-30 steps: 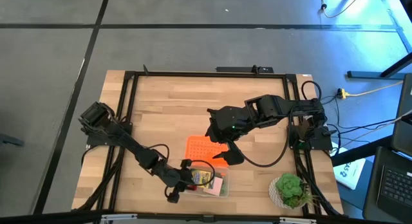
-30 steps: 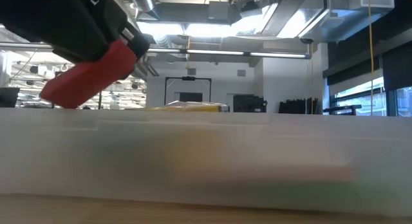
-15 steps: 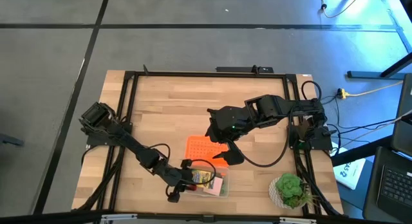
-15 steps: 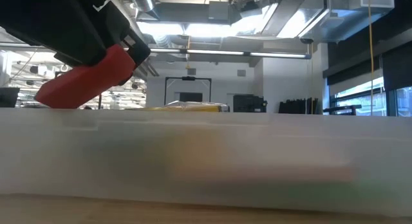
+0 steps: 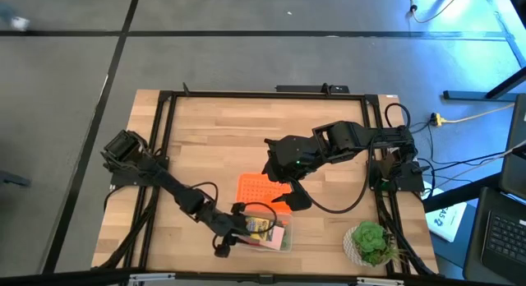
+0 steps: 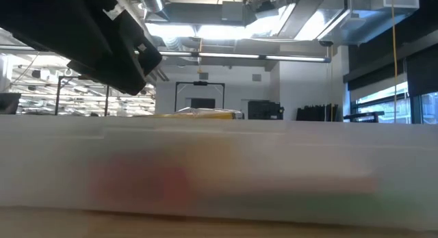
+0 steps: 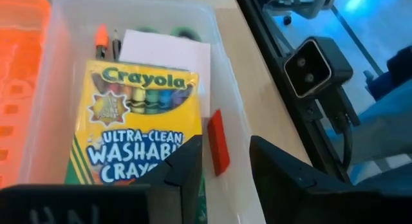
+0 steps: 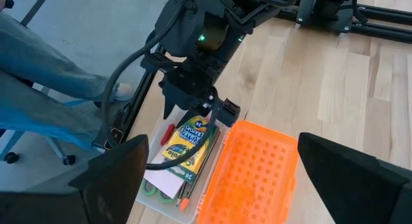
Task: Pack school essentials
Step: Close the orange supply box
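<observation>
Counter (image 5: 205,154) first: a pale wooden top in a dark frame, carrying a clear plastic box (image 7: 222,102) close to its near edge, about midway along, with an orange perforated lid (image 5: 261,190) lying just behind it and a potted plant (image 5: 370,241) at the near right corner.

Inside the box lie the crayon box (image 7: 138,121), a white pad (image 7: 166,53) under it, green-handled scissors (image 7: 164,32) beneath the pad, and thin pencils (image 7: 106,40) along one wall. The small red block (image 7: 219,141) lies between the crayon box and the box wall, free of any grip.

The left gripper (image 7: 222,163) hangs just over that end of the box, its fingers (image 7: 183,166) slightly spread and holding nothing. The right gripper (image 8: 222,163) waits above the orange lid with its fingers spread wide.

The block seems to be delivered, so the step in hand is likely the left arm's exit. It should keep its fingers clear of the rim while swinging away, since a sideways drag could catch the wall and shift the box. The lid probably comes next; the right arm should wait until the left arm is clear.
</observation>
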Controlling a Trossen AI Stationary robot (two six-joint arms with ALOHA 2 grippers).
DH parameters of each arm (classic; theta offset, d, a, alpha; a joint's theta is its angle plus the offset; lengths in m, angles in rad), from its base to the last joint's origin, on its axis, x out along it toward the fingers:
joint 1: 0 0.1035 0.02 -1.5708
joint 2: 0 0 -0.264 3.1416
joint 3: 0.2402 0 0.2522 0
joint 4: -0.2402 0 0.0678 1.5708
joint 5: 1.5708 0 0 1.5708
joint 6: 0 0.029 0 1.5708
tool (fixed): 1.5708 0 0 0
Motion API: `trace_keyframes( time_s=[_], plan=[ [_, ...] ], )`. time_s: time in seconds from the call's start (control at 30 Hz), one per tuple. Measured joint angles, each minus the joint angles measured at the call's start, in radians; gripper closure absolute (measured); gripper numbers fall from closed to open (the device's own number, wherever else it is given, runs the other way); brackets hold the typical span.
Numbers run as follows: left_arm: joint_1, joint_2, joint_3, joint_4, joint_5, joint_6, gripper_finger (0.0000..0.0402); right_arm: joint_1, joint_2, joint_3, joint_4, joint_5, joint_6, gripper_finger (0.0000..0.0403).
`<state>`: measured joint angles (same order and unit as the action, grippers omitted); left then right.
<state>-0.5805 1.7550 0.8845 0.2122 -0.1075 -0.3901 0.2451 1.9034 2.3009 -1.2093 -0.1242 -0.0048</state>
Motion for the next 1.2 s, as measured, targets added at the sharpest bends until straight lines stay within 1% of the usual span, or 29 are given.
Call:
trace_keyframes(
  time_s=[0.13,0.23,0.37,0.47,0.53,0.6,0.67,0.93,1.07,1.2],
  plan=[
    [0.031,-0.023,0.000,-0.067,0.079,-0.003,0.0279,0.000,0.000,0.000,-0.003,0.000,0.000,0.0004],
    [0.061,-0.080,0.000,-0.179,0.101,-0.027,0.0278,0.000,0.000,0.000,-0.033,0.000,0.000,0.0004],
    [0.094,-0.184,0.000,-0.336,0.091,-0.019,0.0278,0.000,-0.004,0.000,-0.089,0.000,0.001,0.0004],
    [0.115,-0.261,0.000,-0.460,0.054,-0.021,0.0278,0.000,-0.009,0.000,-0.134,0.003,-0.001,0.0004],
    [0.128,-0.307,0.000,-0.502,0.039,-0.024,0.0278,0.000,-0.011,0.001,-0.157,0.023,-0.002,0.0004],
    [0.134,-0.328,0.000,-0.509,0.039,-0.026,0.0278,0.001,-0.011,0.001,-0.175,0.064,-0.003,0.0004],
    [0.128,-0.329,0.000,-0.510,0.039,-0.021,0.0278,0.000,-0.011,0.001,-0.169,0.089,-0.011,0.0004],
    [0.097,-0.234,0.000,-0.473,0.020,0.008,0.0278,-0.028,-0.004,-0.001,-0.155,0.090,-0.026,0.0004],
    [0.096,-0.196,0.000,-0.454,0.020,0.008,0.0278,-0.041,-0.003,-0.066,-0.128,0.089,-0.021,0.0004],
    [0.094,-0.163,0.000,-0.433,0.021,0.008,0.0278,-0.050,-0.005,-0.178,-0.077,0.088,0.002,0.0004]
  ],
)
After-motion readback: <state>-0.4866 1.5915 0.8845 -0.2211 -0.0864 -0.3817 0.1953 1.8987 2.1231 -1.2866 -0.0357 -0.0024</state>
